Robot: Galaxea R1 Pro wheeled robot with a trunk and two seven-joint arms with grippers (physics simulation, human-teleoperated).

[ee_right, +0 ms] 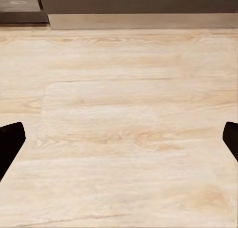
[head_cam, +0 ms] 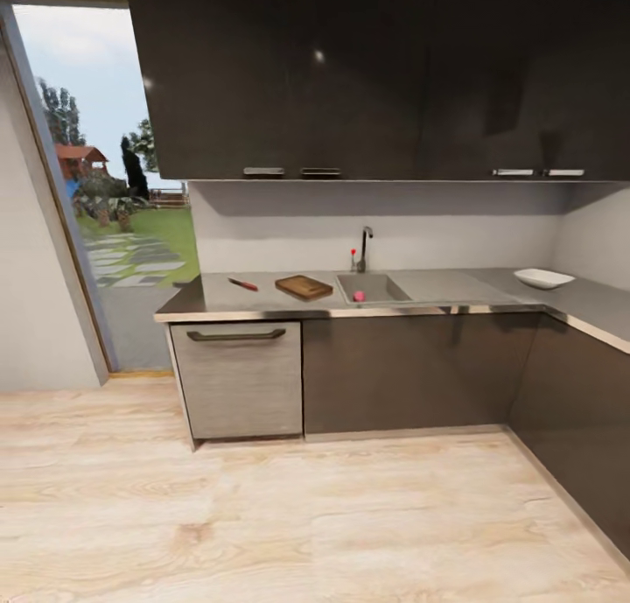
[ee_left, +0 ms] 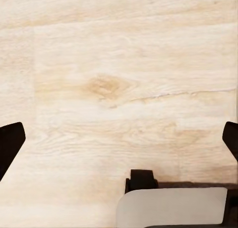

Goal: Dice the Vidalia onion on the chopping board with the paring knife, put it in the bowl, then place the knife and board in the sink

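A glossy grey tabletop (head_cam: 262, 297) crosses mid-frame under dark cupboards (head_cam: 376, 73), with a window (head_cam: 105, 192) at left and a wide stretch of bare pale wood floor (head_cam: 262, 515) below. On it lie one knife (head_cam: 243, 283), one board (head_cam: 304, 287) just left of the sink (head_cam: 374, 288), and one bowl (head_cam: 543, 278) far right; one onion (head_cam: 359, 297) sits in the sink. The left fingers (ee_left: 11, 143) and right fingers (ee_right: 11, 141) are spread wide apart over the floor, holding nothing.

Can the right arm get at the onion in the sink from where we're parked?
Probably not yet. The Vidalia onion sits in the sink across a wide stretch of wooden floor, and the right end effector, open, faces bare floor. Drive closer first.
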